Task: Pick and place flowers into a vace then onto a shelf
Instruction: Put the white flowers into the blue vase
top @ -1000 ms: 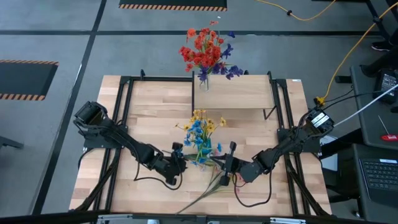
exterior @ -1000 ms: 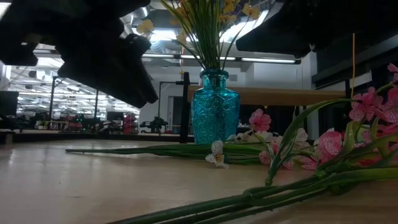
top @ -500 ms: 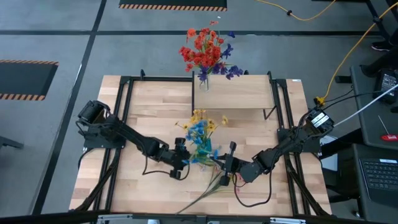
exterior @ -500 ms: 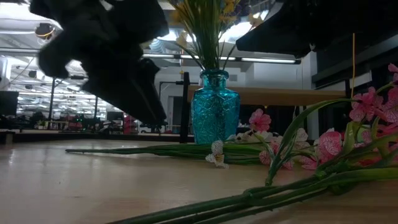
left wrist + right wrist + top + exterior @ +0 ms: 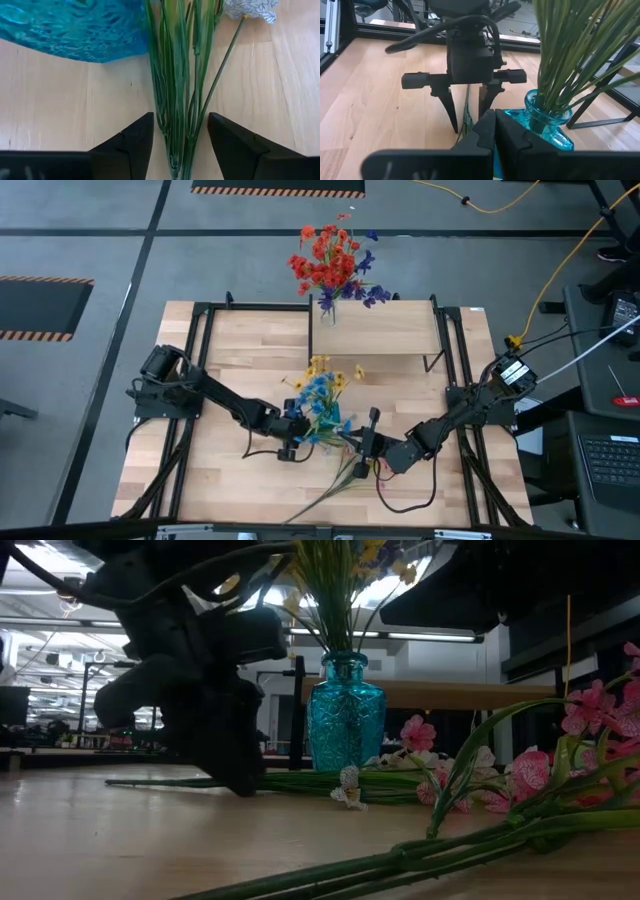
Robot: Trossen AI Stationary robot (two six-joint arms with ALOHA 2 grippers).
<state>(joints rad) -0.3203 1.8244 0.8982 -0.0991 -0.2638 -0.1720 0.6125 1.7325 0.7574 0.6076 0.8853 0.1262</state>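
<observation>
A bundle of green flower stems (image 5: pixel 177 95) lies flat on the table beside the blue glass vase (image 5: pixel 345 720), which holds yellow and blue flowers (image 5: pixel 322 385). My left gripper (image 5: pixel 180 117) is open and points down. One finger stands on each side of that bundle, close to it but apart, with the tips near the tabletop (image 5: pixel 240 780). My right gripper (image 5: pixel 493 115) is shut and hovers just right of the vase (image 5: pixel 372 425), holding nothing. Pink flowers (image 5: pixel 530 775) lie on the table to the right.
The shelf (image 5: pixel 385 330) stands at the table's far side, with a clear vase of red and purple flowers (image 5: pixel 330 265) at its far left corner. More long stems (image 5: pixel 335 480) trail toward the near edge. Black frame rails run along both table sides.
My left gripper has moved right toward the blue vase and dropped to the tabletop. It now stands open over the lying stem bundle. The right arm, vase and flowers have kept still.
</observation>
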